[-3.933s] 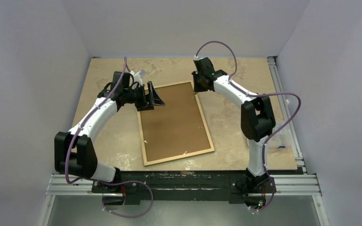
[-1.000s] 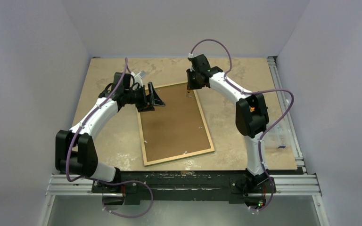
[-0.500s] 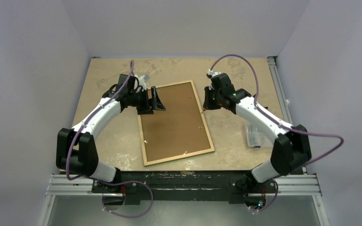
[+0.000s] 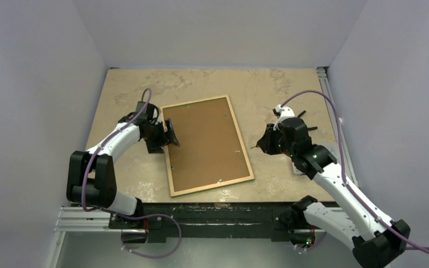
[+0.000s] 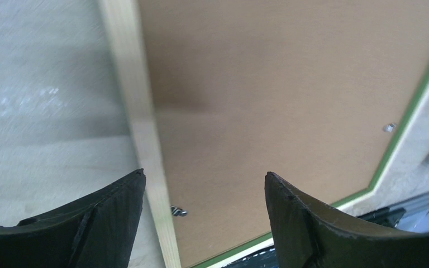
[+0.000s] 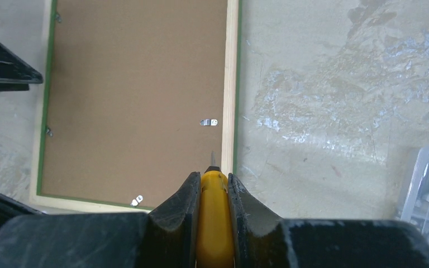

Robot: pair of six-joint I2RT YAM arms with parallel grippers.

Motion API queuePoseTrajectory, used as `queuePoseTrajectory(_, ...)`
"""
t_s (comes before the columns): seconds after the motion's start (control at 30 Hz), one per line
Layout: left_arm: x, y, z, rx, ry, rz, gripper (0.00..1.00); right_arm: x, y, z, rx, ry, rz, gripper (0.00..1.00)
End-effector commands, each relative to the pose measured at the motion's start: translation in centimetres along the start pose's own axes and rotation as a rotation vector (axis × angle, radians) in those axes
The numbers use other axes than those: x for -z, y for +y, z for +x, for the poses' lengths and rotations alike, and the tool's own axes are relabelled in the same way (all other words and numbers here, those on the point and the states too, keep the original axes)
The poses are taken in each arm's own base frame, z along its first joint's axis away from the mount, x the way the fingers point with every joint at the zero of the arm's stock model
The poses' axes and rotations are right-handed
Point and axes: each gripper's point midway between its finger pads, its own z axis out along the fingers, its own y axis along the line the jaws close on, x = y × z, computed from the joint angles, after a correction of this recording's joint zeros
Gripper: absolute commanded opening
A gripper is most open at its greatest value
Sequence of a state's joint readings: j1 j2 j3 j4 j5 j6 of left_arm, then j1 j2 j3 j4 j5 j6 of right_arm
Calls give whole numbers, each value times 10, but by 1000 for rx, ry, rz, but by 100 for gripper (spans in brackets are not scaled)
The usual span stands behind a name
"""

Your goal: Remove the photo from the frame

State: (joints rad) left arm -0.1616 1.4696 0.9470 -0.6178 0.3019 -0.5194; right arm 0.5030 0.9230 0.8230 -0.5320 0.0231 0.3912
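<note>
Photo [image 4: 206,142] lies face down inside the frame [image 4: 212,186], brown fibreboard back up, mid-worktop [image 4: 279,92] in the overhead view. The left pincer [image 4: 171,134] sits at the frame's left edge, fingers apart. The right pincer [image 4: 257,146] hangs just right of the frame, clear of it.

From the left wrist, the two black fingers straddle the light wood rail, one over the worktop and one over the fibreboard. A small metal tab [image 5: 179,211] shows between them.

From the right wrist, the pincer is clamped on a yellow-handled tool [image 6: 214,223]. Its thin tip lines up with the fibreboard's edge beside the wood rail; contact cannot be told. A clear plastic box [image 6: 427,187] lies far right.
</note>
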Motion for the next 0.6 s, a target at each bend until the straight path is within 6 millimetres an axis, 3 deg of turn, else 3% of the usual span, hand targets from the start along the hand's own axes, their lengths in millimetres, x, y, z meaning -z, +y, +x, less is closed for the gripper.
queuePoseTrajectory(0.0,-14,26,4,175,-9,-114,72,18,5,0,-30,-53,-47,0)
queuePoseTrajectory(0.13,-32,30,9,276,17,-113,60,27,6,4,-47,-73,-67,0)
queuePoseTrajectory(0.4,-35,28,6,301,5,-137,40,40,9,8,-66,-98,-101,0)
queuePoseTrajectory(0.57,-41,22,17,337,21,-105,3,40,10,6,-62,-98,-109,0)
